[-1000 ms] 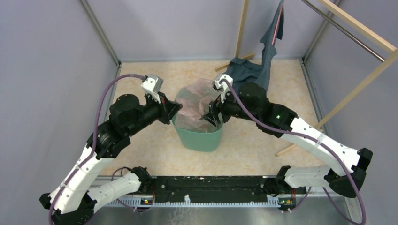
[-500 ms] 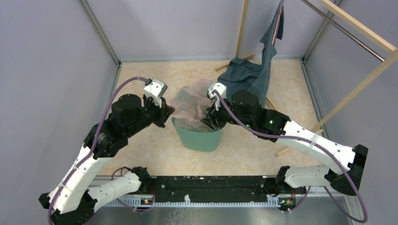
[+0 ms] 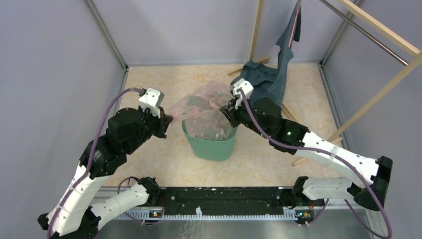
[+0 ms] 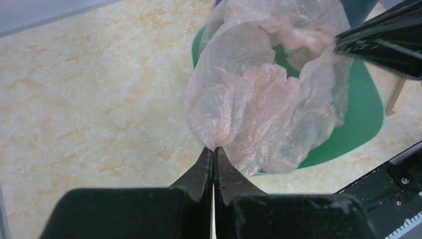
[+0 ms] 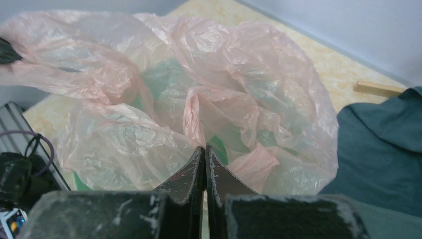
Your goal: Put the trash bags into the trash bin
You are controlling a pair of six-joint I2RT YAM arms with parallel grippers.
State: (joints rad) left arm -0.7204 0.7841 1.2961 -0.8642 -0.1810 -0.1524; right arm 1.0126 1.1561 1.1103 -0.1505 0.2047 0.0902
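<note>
Bag [image 3: 205, 110] sits partly in bin [image 3: 209, 147], bulging above rim; left jaws and right jaws each pinch its film.

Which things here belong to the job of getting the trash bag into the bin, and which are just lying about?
Job in hand:
pale-pink trash bag
mint-green trash bin
left tool, shut on the bag
right tool, shut on the bag

Lying about:
dark blue-grey garment
wooden rack
</note>
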